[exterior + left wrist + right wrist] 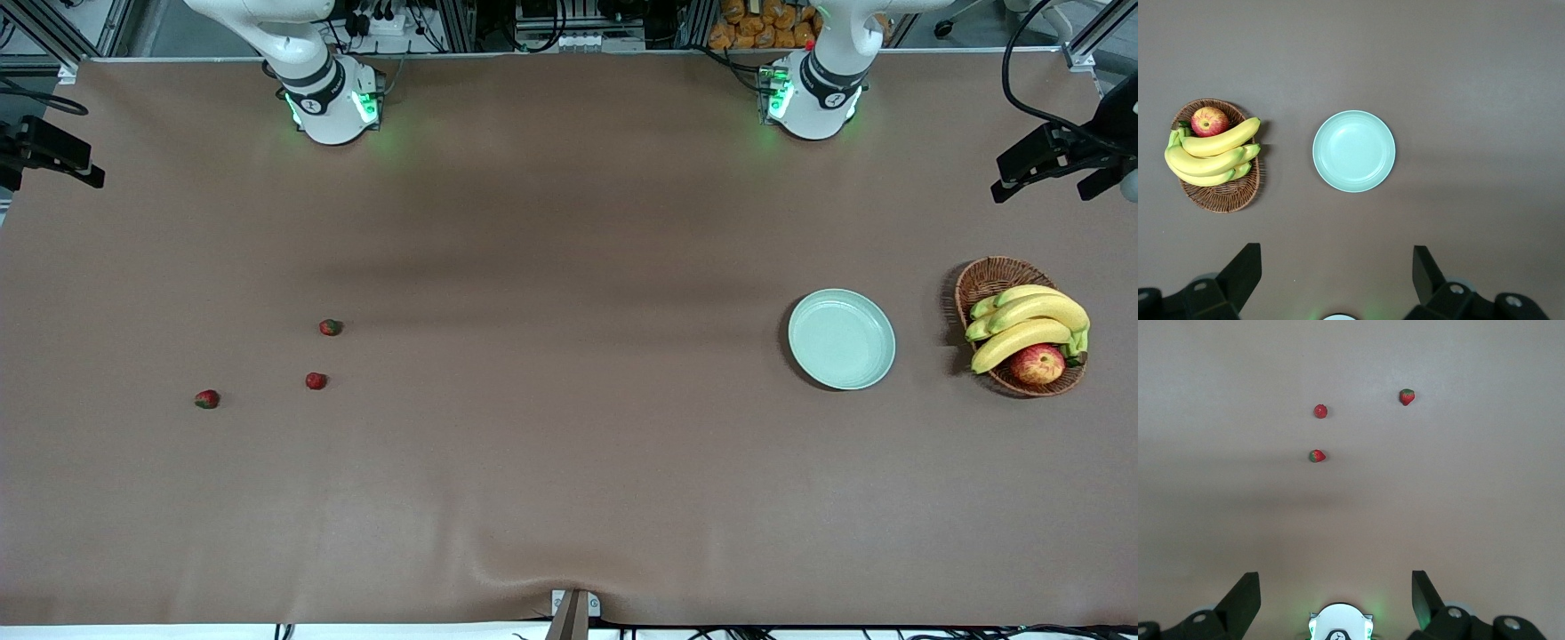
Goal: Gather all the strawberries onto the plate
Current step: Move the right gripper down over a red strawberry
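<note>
Three tiny red strawberries lie apart on the brown table toward the right arm's end: one (330, 327), one nearer the front camera (316, 381), and one closest to the table's end (207, 399). They also show in the right wrist view (1316, 456), (1320, 411), (1407, 397). The pale mint-green plate (841, 339) (1353, 151) sits empty toward the left arm's end. My right gripper (1335, 593) is open and empty, high over the table by its own base. My left gripper (1336, 270) is open and empty, high over the table, well short of the plate. Both are at the side edges of the front view.
A brown wicker basket (978, 280) (1225, 197) with bananas (1022, 329) and a red-yellow apple (1037, 363) stands beside the plate, closer to the left arm's end of the table. The arm bases (331, 102) (813, 93) stand along the table's back edge.
</note>
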Controlling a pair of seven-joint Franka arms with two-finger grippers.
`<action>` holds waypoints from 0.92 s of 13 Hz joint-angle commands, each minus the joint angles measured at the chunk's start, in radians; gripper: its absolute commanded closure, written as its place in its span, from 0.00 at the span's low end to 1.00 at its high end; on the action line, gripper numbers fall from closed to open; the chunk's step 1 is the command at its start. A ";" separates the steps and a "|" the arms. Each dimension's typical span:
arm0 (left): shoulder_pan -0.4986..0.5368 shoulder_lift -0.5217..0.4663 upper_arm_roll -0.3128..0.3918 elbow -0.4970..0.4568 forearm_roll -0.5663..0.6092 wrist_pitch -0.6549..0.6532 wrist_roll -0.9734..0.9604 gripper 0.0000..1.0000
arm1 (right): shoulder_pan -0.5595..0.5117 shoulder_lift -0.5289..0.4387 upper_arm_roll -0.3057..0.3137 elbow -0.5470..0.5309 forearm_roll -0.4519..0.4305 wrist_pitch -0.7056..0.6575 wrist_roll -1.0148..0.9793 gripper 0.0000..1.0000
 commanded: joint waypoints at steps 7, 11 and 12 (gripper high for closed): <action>-0.004 -0.020 -0.001 -0.004 -0.025 -0.010 0.015 0.00 | 0.008 0.030 -0.003 -0.055 0.011 0.110 0.018 0.00; -0.006 -0.023 -0.004 0.001 -0.025 -0.009 0.015 0.00 | 0.072 0.160 -0.003 -0.146 0.011 0.380 0.018 0.00; -0.004 -0.021 -0.004 -0.001 -0.025 -0.007 0.013 0.00 | 0.084 0.203 -0.003 -0.146 0.011 0.418 0.018 0.00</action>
